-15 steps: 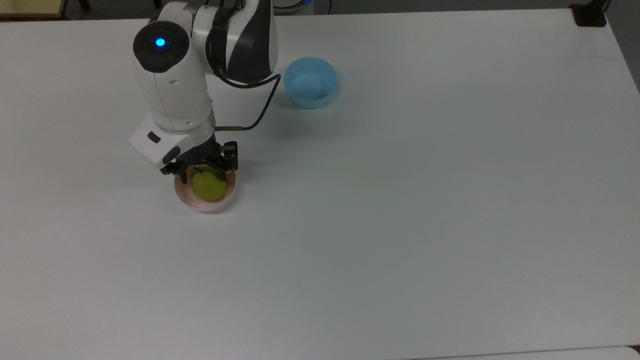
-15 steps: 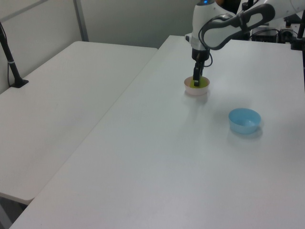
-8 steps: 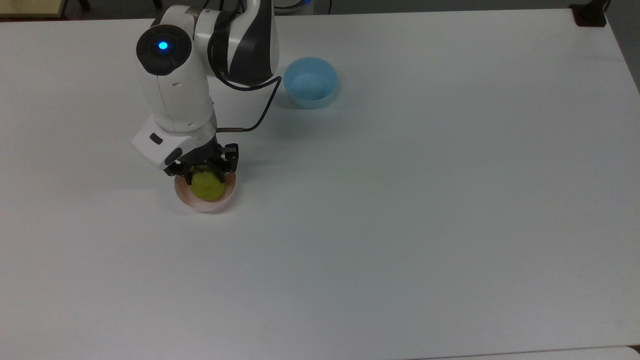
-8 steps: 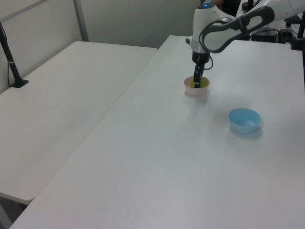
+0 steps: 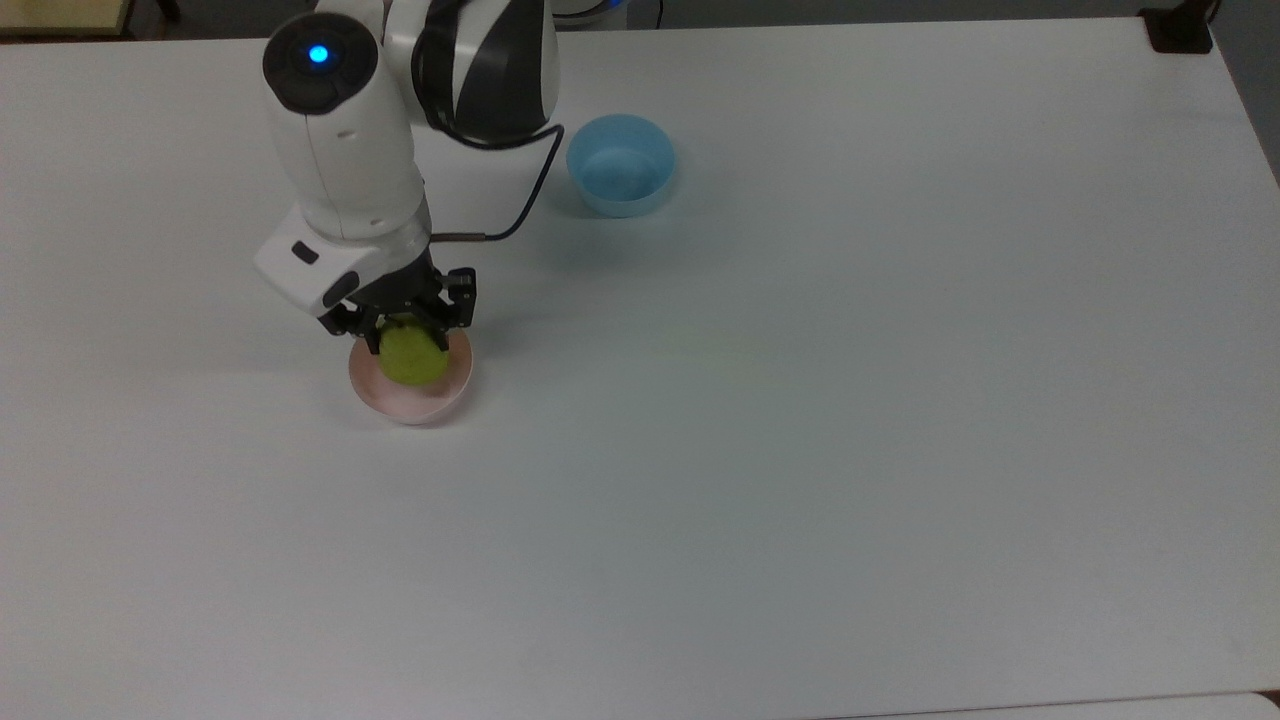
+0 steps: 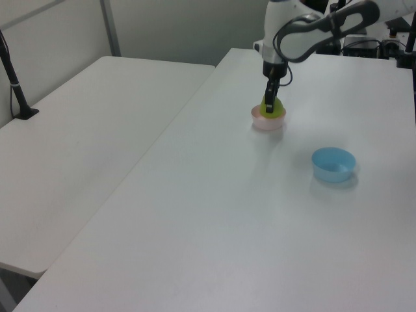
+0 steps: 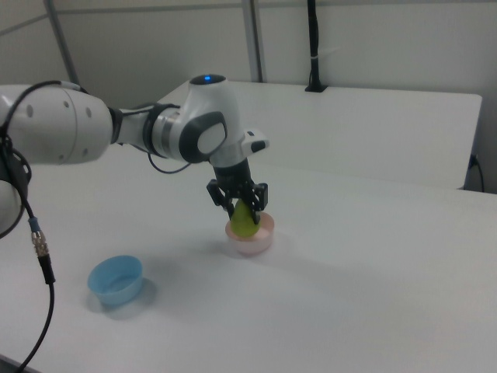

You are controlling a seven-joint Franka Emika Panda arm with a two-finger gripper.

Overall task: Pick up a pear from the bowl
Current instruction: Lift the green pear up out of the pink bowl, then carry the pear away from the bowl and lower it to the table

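Setting: white table (image 5: 800, 450) with a second white table beside it in the left view, grey partition walls behind.
Arm: one white and black robot arm reaches down over the pink bowl from above.
Gripper: the gripper (image 5: 405, 330) points straight down, its black fingers clamped on the upper part of the pear.
Pear: the yellow-green pear (image 5: 412, 358) hangs in the grip partly out of the bowl, its lower part still below the rim; whether it touches the bowl's inside cannot be told.
Bowl: the pale pink bowl (image 5: 440, 400) stands on the table directly under the pear.
Other bowl: a light blue bowl (image 5: 620, 165) stands well apart on the table, with nothing inside.
Step in hand: judged to be the lift out of the bowl, with the grasp made.
Doing it well: rise straight up until the pear clears the rim, keep the squeeze steady, and avoid sideways drift that could catch the rim and drag the light bowl.
Top view: shows the pear over the bowl, towards its upper rim in the picture, but not its height.
Right view: shows the pear (image 7: 245, 219) standing tall above the rim, narrow end up between the fingers.
Left view: shows the pear (image 6: 273, 107) just starting to rise, its lower part still in the bowl (image 6: 268, 123).
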